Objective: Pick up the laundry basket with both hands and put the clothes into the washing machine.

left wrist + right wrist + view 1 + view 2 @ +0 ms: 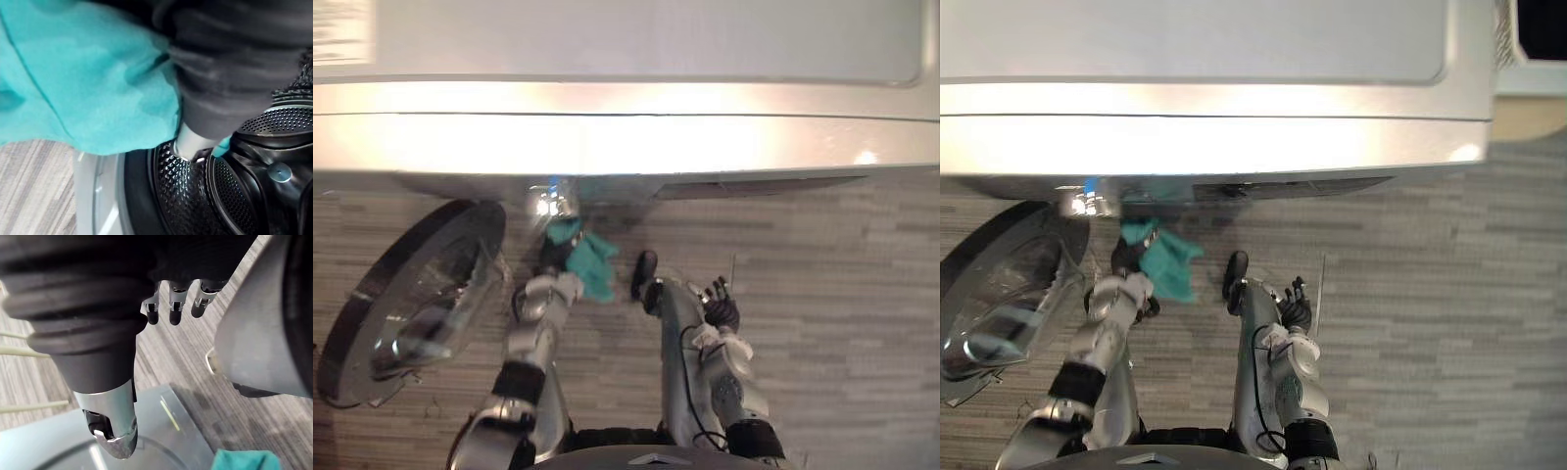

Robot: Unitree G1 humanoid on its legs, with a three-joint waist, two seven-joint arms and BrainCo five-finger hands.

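Closest in, right hand (720, 311) hangs low over the floor (832, 294), fingers (171, 308) loose & apart, nothing in it. Prob. parked there b/c it isn't needed for this step and stays out of the other arm's way.

Further out, left hand (555, 257) is up at the machine mouth w/ the teal cloth (595, 266) draped over it. Cloth covers the hand, so can't tell how it's clamped. Most of the cloth hangs outside the opening, over the floor; judging by that, it's not loaded yet.

To the left, round glass door (411, 304) is swung wide open, leaving the path clear. Past the cloth, the dark perforated drum (195, 196) sits just beyond the hand. Washing machine (626, 59) top is furthest. Next: push in deeper before letting go, else cloth drops on the floor.
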